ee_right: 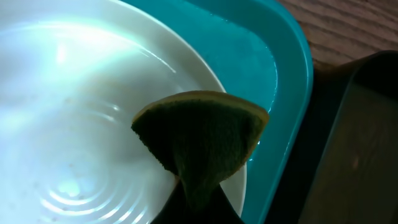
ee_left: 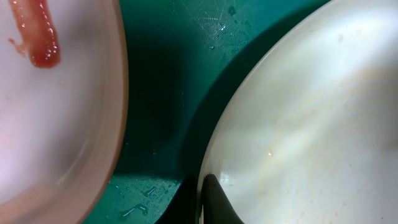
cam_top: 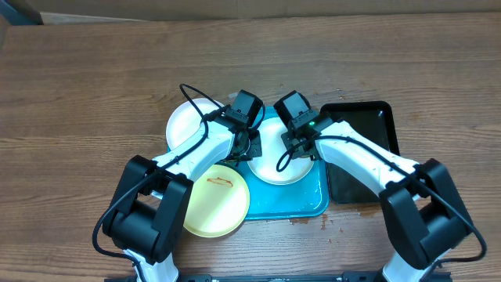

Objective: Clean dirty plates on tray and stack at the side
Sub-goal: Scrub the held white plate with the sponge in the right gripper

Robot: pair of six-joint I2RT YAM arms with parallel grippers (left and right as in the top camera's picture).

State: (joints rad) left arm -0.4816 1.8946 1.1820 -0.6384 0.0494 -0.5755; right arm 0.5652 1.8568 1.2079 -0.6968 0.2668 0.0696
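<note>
**Overhead.** The centre plate (cam_top: 275,163) is seen on the tray (cam_top: 313,205). A white plate (cam_top: 182,125) and a yellow plate (cam_top: 215,207) lie at its left side. The left gripper (cam_top: 250,147) and right gripper (cam_top: 292,147) are crowded over one plate, so a collision is risked.

**Left wrist.** The jaws appear pinched shut on the centre plate's rim. The hold is shallow, so slippage under scrubbing is possible. Wet droplets on the tray floor are shown only here.

**Right wrist.** The fingers are clamped on a sponge (ee_right: 199,146) that is pressed near the rim. This is hidden from overhead.
</note>
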